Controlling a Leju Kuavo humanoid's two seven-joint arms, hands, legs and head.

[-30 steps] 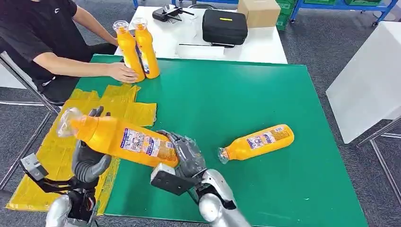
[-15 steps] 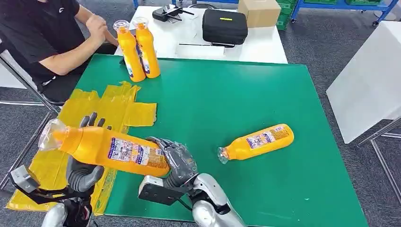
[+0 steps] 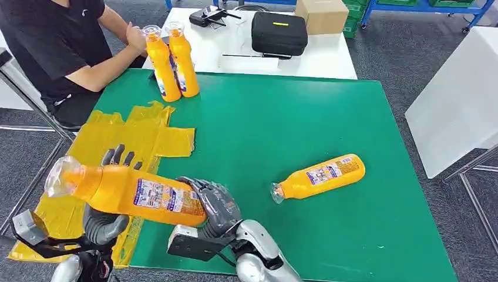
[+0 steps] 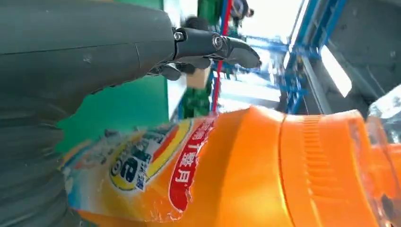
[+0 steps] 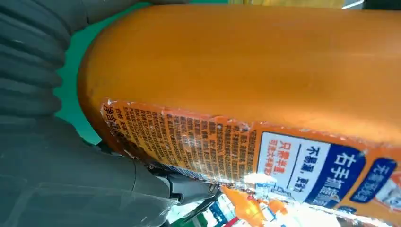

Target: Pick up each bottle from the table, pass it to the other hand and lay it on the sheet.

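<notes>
An orange bottle (image 3: 141, 194) with a clear cap hangs level over the table's near left corner, cap end out over the yellow sheet (image 3: 135, 126). My right hand (image 3: 214, 205) grips its base, fingers wrapped round it (image 5: 265, 66). My left hand (image 3: 103, 220) is under and behind the neck end, fingers (image 3: 117, 155) spread upward behind the bottle; in the left wrist view they (image 4: 208, 45) stand off the bottle (image 4: 265, 170). A second bottle (image 3: 320, 176) lies on the green table (image 3: 282, 117) to the right. Two more bottles (image 3: 171, 59) stand upright at the far left.
A person (image 3: 53, 41) sits at the far left corner, a hand up by the upright bottles' caps. Behind the green table a white table carries a black case (image 3: 279, 32) and a cardboard box (image 3: 322, 14). Another white surface (image 3: 464, 100) stands to the right.
Both hands and the held bottle have shifted left and lower, further over the sheet. The person's hand left the base of the upright bottles and rose to their caps.
</notes>
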